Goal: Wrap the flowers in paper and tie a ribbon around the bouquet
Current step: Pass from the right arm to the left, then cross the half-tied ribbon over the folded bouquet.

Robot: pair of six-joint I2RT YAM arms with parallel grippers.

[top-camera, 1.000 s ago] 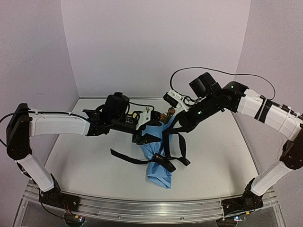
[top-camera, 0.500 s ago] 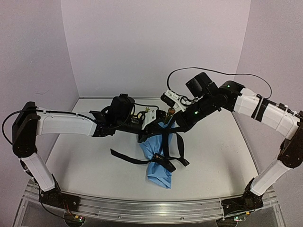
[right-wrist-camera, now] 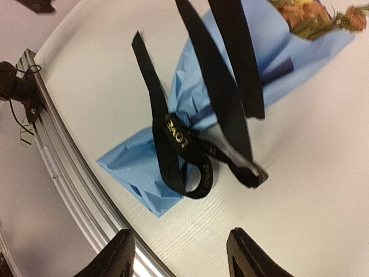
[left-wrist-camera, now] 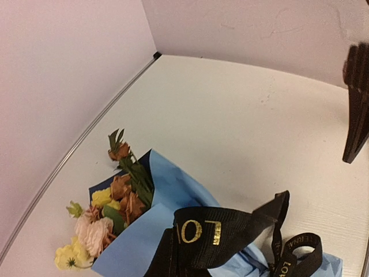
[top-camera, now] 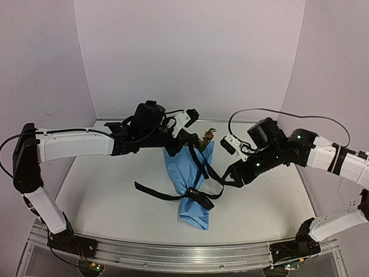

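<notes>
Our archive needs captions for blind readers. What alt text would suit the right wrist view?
A blue paper bouquet lies on a white table, a black ribbon looped round its narrow waist with strands rising out of frame. Orange blooms show top right; the right tool hangs open and empty below.

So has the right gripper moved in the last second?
Yes. In the top view the right gripper has swung right and toward the near edge, off the bouquet blooms and away from the back wall.

lab robot cell: white table (top-camera: 115, 196), bare lilac walls (top-camera: 190, 52) on three sides, aluminium rail (top-camera: 173, 257) at edge.
</notes>
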